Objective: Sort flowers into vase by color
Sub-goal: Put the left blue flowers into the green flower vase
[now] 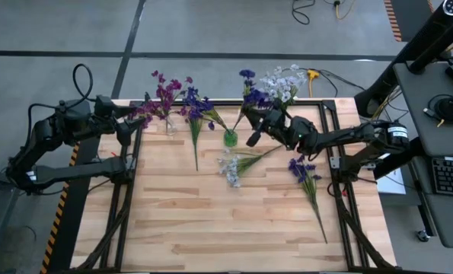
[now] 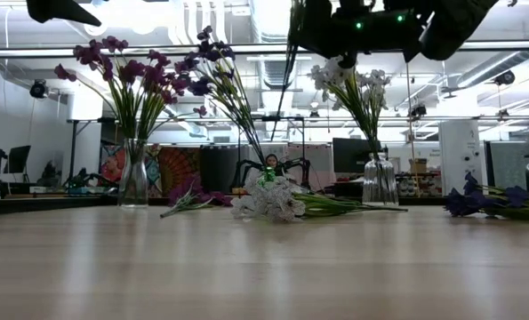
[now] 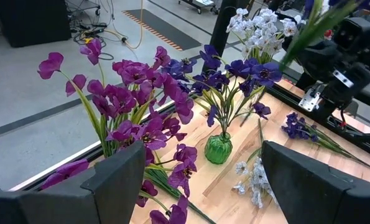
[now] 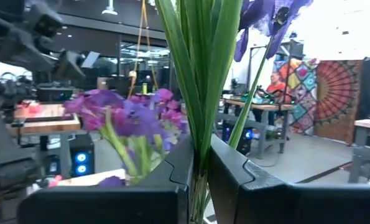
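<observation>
Left gripper [image 1: 132, 128]: fingers spread wide and empty, parked at the table's left back edge just beside the magenta bunch; this arm seems to be waiting.
Clear glass vase of magenta-purple sprigs [image 1: 165, 97]: back left, stems gathered upright, so this colour looks partly sorted.
Loose magenta-purple sprig [image 1: 195, 125]: lies flat on the pale wooden table [image 1: 211, 221], between the magenta vase and the green one, not yet sorted.
Small green glass vase [image 1: 231, 138]: back centre, holding dark blue-violet blossoms.
Loose pale white-blue sprig [image 1: 234, 166]: lies flat in front of the green vase, not yet sorted.
Right gripper [image 1: 258, 128]: fingers pinched tight on a green-stemmed blue-violet sprig [image 4: 200, 74], held upright just beside the green vase, probably for lowering stem-first.
Clear vase of white-blue flowers [image 1: 285, 82]: back right, upright.
Loose blue-violet sprig [image 1: 306, 176]: flat on the table's right side.
</observation>
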Robot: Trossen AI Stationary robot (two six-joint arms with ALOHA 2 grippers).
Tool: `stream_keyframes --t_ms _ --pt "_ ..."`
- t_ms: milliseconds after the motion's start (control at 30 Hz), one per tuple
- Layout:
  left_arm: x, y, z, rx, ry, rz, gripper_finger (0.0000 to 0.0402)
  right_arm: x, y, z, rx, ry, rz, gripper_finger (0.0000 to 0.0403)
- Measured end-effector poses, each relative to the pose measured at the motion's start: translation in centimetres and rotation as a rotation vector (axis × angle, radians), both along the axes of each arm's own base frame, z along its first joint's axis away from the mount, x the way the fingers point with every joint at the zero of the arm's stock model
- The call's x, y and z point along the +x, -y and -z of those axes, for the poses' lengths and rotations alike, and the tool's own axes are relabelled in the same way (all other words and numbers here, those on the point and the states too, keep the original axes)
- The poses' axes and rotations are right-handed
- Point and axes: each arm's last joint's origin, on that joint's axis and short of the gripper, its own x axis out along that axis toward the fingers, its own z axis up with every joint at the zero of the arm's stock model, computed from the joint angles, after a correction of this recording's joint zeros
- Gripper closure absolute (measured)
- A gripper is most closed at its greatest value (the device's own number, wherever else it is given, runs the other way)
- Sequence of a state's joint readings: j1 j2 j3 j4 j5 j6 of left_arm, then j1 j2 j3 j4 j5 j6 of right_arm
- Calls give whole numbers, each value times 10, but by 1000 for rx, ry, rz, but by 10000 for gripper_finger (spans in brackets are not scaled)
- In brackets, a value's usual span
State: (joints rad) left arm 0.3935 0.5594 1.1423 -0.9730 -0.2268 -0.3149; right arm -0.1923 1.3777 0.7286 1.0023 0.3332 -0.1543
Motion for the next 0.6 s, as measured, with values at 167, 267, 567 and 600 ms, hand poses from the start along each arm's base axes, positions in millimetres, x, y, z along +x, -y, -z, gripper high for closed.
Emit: stream_keyframes --t_ms 167,267,567,600 --pt "0 0 0 1 -1 -3 99 0 3 0 -1 0 -4 376" --pt "0 0 0 1 -1 -3 99 0 3 0 -3 -2 -16 376" --pt "0 0 0 0 -1 -4 99 9 5 17 5 -37 -15 376" --pt "0 0 0 0 -1 -3 99 10 5 17 5 -39 -15 376"
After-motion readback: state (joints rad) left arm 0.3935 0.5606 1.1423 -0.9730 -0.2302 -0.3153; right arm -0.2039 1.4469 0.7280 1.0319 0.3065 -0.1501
